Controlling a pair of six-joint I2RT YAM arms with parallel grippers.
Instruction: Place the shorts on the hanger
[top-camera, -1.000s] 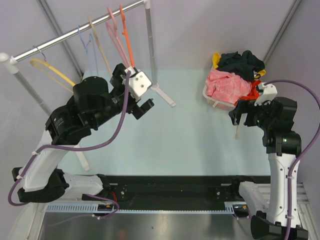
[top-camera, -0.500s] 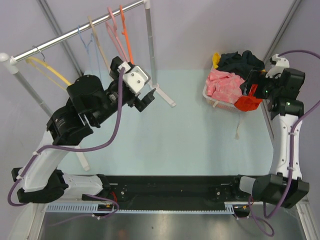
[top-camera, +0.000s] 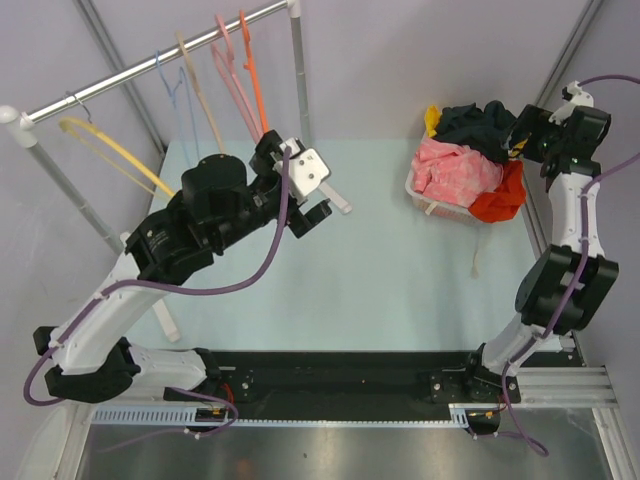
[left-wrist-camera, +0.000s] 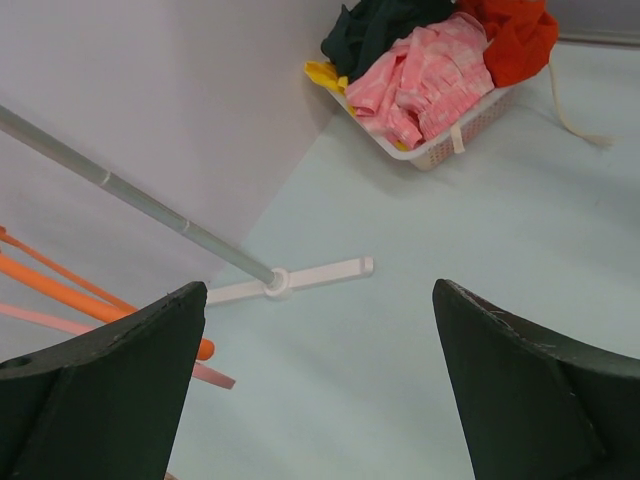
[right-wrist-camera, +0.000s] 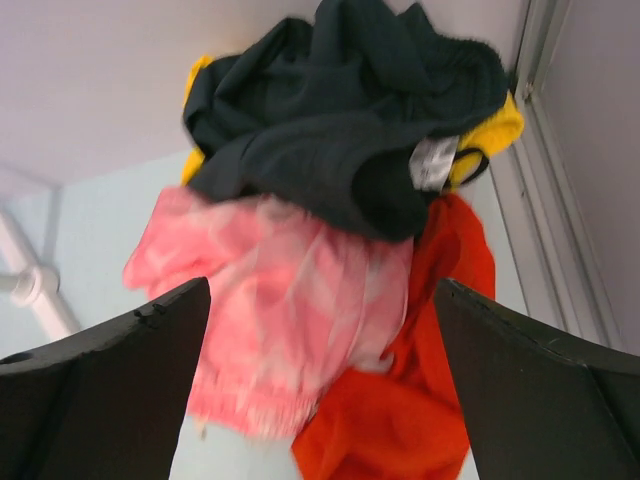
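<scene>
My left fingers (left-wrist-camera: 100, 400) spread wide, empty, over tabletop (left-wrist-camera: 400, 300). My right fingers (right-wrist-camera: 100, 390) spread wide, empty, above basket (left-wrist-camera: 455, 140). Basket holds shorts (right-wrist-camera: 340, 120) topmost, pink garment (right-wrist-camera: 270, 300), red-orange garment (right-wrist-camera: 400, 420) spilling over rim. Hanger (top-camera: 232, 80) on rail (top-camera: 150, 66), well apart from basket.

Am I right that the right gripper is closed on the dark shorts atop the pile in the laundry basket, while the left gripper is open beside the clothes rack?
Not quite: the right gripper is open and clear of the shorts, holding nothing, as the right wrist view shows. The rest holds: the shorts lie topmost in the basket, and the left gripper is open beside the clothes rack.
</scene>
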